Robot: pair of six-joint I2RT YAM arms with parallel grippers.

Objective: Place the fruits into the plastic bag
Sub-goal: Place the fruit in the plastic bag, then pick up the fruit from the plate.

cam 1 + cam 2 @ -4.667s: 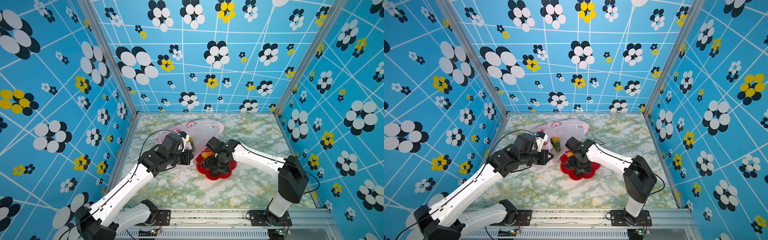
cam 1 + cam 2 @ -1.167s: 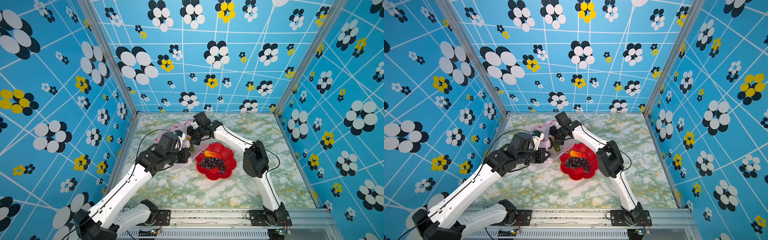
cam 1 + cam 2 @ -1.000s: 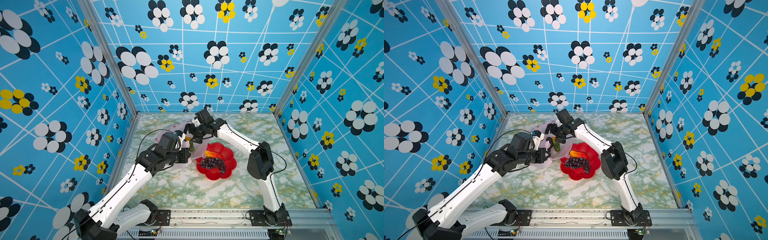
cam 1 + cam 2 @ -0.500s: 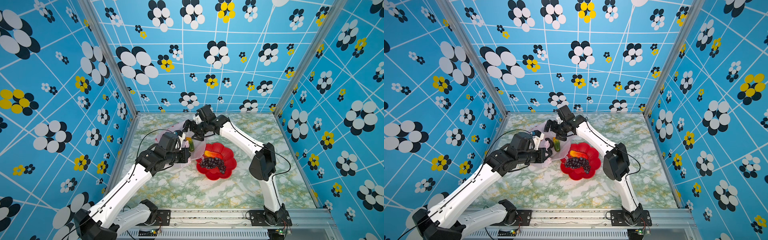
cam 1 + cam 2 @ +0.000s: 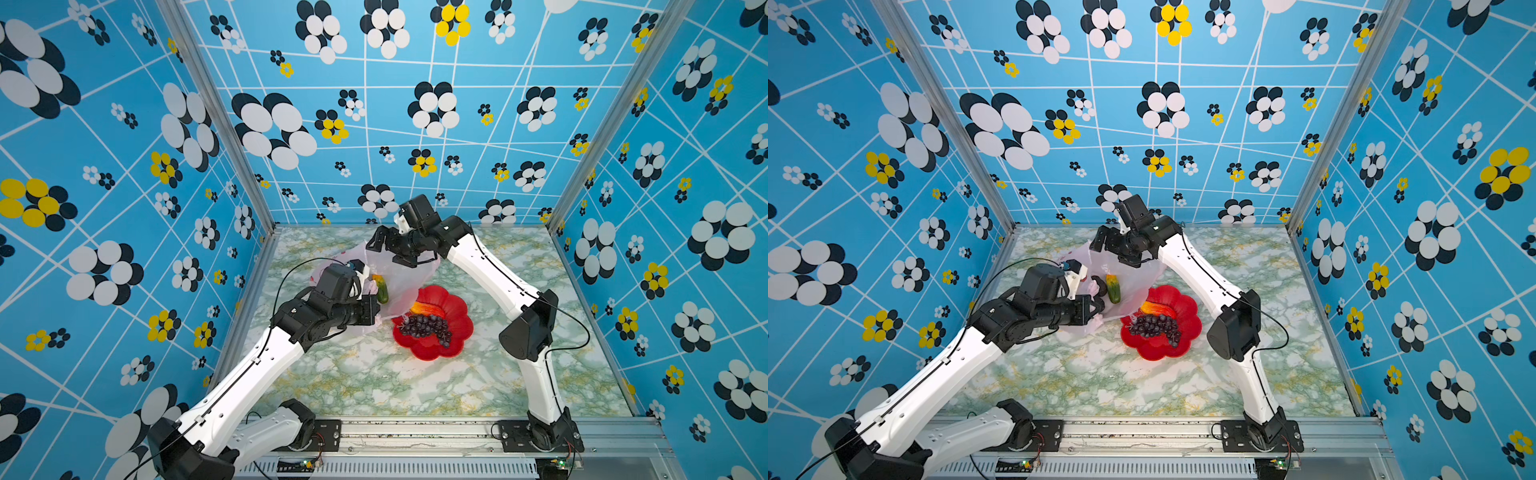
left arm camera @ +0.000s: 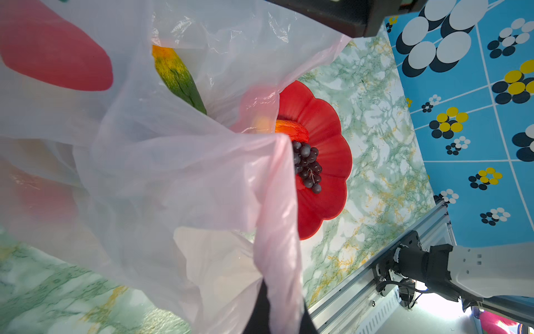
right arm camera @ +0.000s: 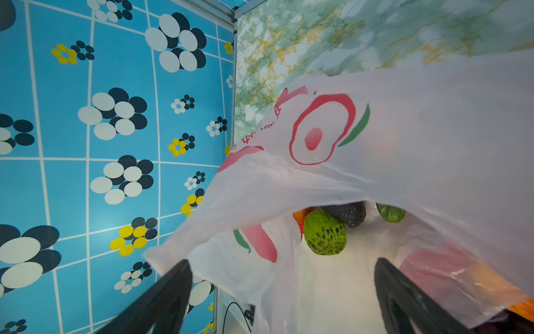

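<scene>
The plastic bag [image 5: 405, 276] [image 5: 1133, 291] lies left of the red dish, its mouth held up. My left gripper [image 5: 376, 311] [image 5: 1098, 308] [image 6: 274, 315] is shut on a gathered edge of the bag. My right gripper [image 5: 389, 252] [image 5: 1114, 252] [image 7: 281, 261] hangs open above the bag's far rim, holding nothing. Inside the bag lie a green-yellow fruit [image 5: 381, 289] [image 5: 1113, 289] [image 6: 179, 78], a round green fruit [image 7: 325, 235], a blackish fruit [image 7: 345, 214] and another green one [image 7: 390, 212]. The purple grapes [image 5: 424, 326] [image 5: 1154, 326] [image 6: 307, 167] and a red-orange fruit [image 5: 426, 308] [image 5: 1156, 309] [image 6: 290, 130] lie outside the bag.
The red flower-shaped dish [image 5: 455, 332] [image 5: 1160, 351] [image 6: 326, 121] holds the grapes and the red-orange fruit, and the bag's edge drapes over its left rim. Patterned blue walls close in three sides. A metal rail [image 5: 415, 432] runs along the front edge.
My right gripper has risen and drawn back from the bag's mouth toward the back wall, staying open. The left gripper has held still, and the bag has changed shape.
</scene>
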